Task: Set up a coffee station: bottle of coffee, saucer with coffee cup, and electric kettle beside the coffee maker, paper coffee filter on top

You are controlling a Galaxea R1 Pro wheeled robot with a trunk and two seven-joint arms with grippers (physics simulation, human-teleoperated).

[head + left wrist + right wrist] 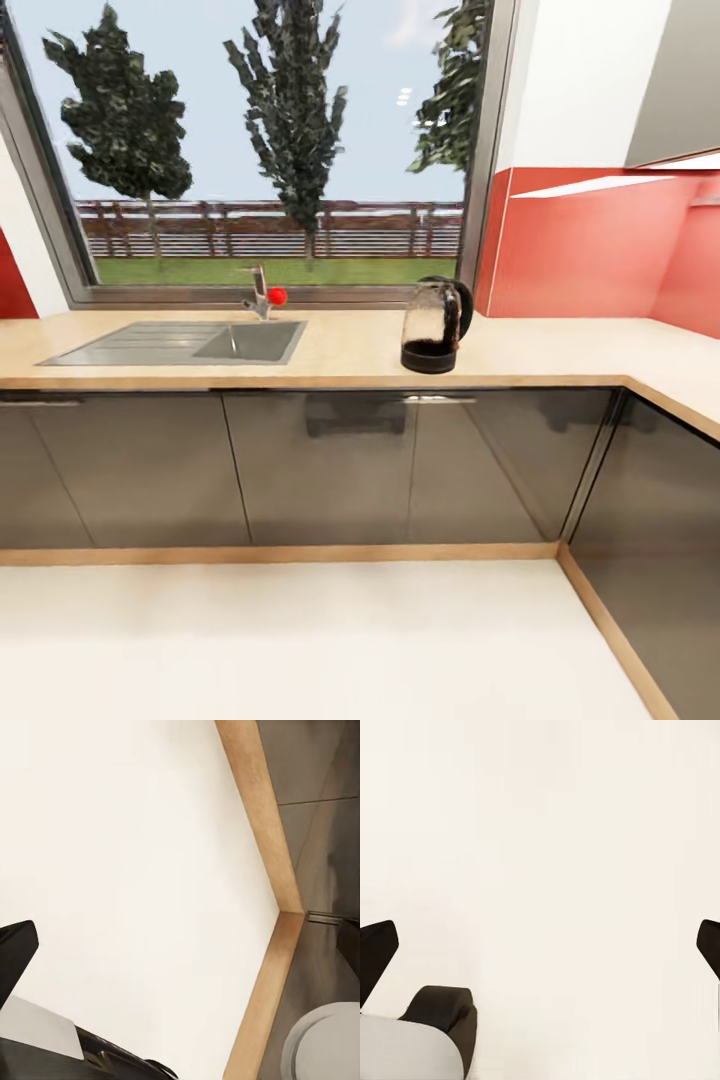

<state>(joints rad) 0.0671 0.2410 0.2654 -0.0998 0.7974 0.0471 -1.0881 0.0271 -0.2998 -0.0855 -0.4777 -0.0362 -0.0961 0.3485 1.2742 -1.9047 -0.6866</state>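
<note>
On the kitchen countertop (560,350), right of the sink (180,343): electric kettle (434,325), upright, handle toward the right back corner. Right gripper (540,945) spread wide, empty; left gripper's state unclear.

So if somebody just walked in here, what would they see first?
Probably the big window with tall dark trees behind the steel sink. Next, the electric kettle standing alone on the kitchen countertop, to the right of the sink, near the bright red wall.
</note>
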